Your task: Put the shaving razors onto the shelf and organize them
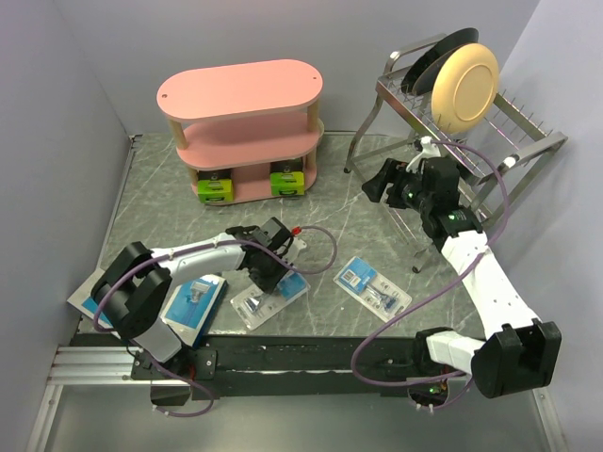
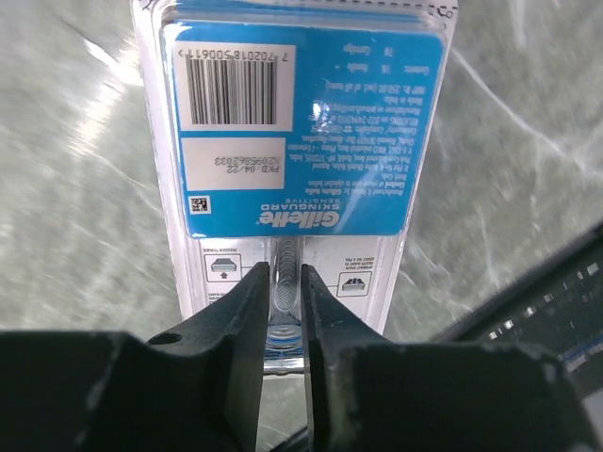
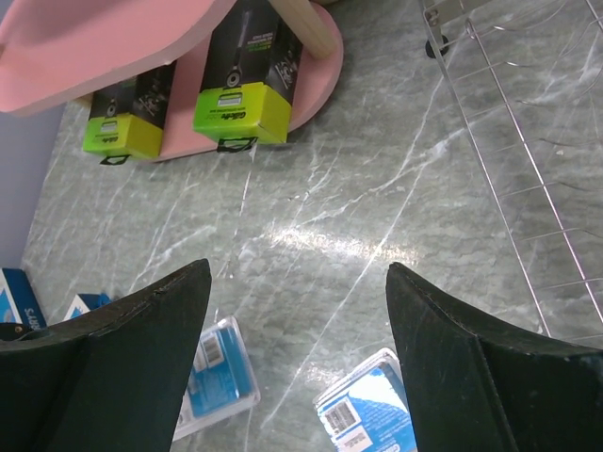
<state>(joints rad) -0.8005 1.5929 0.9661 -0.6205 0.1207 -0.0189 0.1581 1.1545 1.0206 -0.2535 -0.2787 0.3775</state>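
Grey marbled table (image 1: 349, 217), I am reaching for a clear blister pack (image 2: 292, 122) at its middle with my left gripper (image 2: 285, 311), right gripper (image 3: 297, 273) hanging wide apart by the far-right dish rack (image 1: 537, 141)

The whole counter (image 1: 349, 221) is viewed steeply from above its near edge, one blister pack (image 2: 292, 122) is seen close-up past the left tool (image 2: 287, 282), and the shelf (image 3: 94, 47) is shared by the overhead and right-wrist views.

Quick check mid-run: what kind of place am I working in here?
Most likely a robot test cell, not a real shop: plain walls box in a marble-look table, a metal rail runs along its near edge, and the pink shelf and dish rack look like props.
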